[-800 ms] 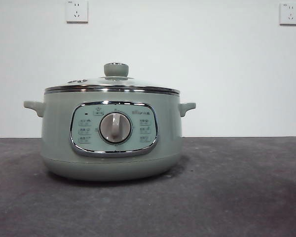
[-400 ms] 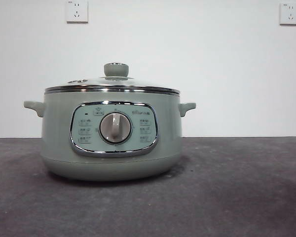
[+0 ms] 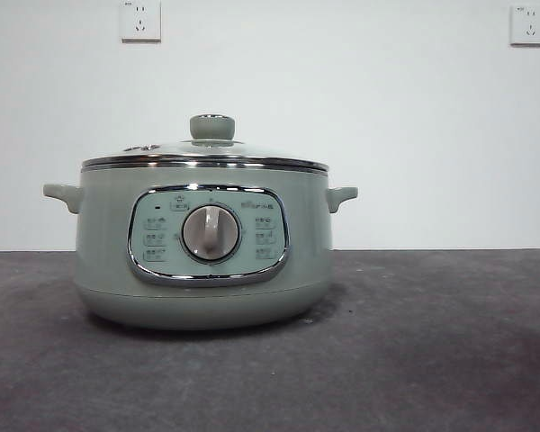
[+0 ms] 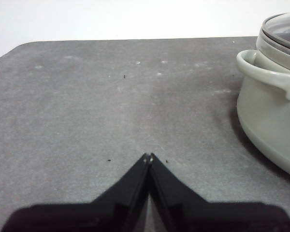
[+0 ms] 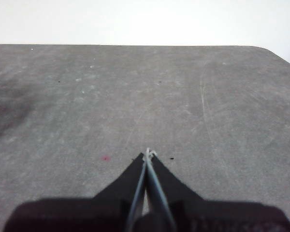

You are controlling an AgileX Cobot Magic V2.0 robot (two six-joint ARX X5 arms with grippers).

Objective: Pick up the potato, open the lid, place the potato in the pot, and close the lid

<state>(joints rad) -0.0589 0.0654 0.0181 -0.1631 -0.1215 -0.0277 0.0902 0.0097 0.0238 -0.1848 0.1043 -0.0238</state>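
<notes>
The pale green pot (image 3: 202,243) stands on the dark grey table, left of centre in the front view, with its glass lid (image 3: 207,153) and green knob (image 3: 211,126) seated on top. The pot's side and one handle also show in the left wrist view (image 4: 270,111). The potato is not in view in any frame. My left gripper (image 4: 148,157) is shut and empty above bare table, away from the pot. My right gripper (image 5: 147,152) is shut and empty over bare table. Neither arm shows in the front view.
The dark grey table (image 3: 432,342) ends at a white wall with two sockets (image 3: 140,20). The table's rounded far corners show in the left wrist view (image 4: 19,48) and in the right wrist view (image 5: 275,50).
</notes>
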